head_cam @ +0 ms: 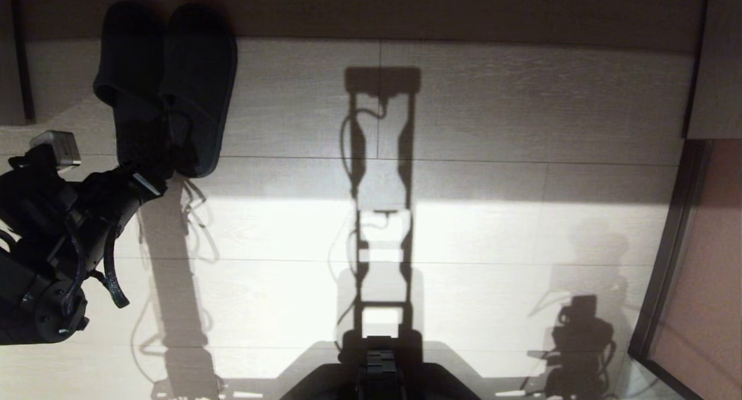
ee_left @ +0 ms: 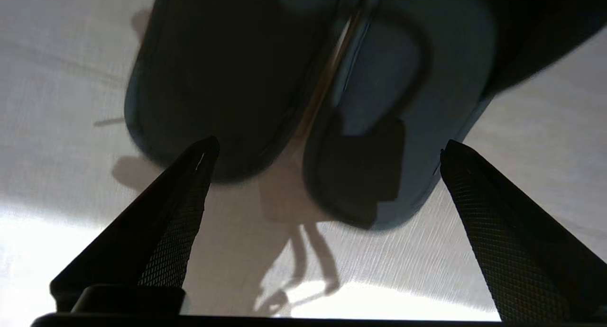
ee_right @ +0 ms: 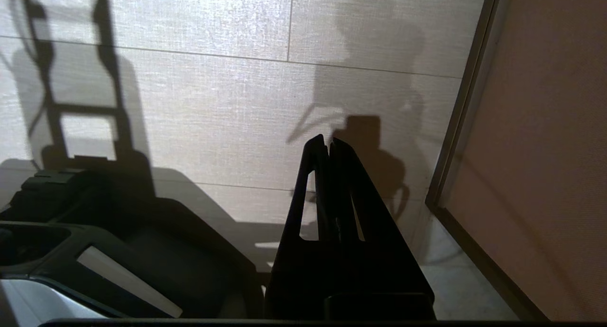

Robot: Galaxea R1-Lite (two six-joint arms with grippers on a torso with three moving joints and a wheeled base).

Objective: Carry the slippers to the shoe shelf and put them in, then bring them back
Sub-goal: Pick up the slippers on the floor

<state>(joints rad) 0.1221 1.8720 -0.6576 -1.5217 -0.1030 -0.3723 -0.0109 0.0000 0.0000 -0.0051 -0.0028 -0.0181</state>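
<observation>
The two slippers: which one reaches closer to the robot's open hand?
The left slipper; its heel end lies beside the left hand, while the right slipper sits farther over.

In the head view the toes of the slippers (head_cam: 165, 87) run up into dark shadow at the far edge of the floor (head_cam: 493, 116), so their front outlines cannot be told. The left gripper (head_cam: 148, 177) overlaps their heel ends, hiding whether it touches them, and its arm is cut off by the picture's left edge. In the left wrist view the slippers (ee_left: 284, 90) are blurred and cut off by the top edge. The right gripper (ee_right: 328, 144) appears only in its own wrist view.
</observation>
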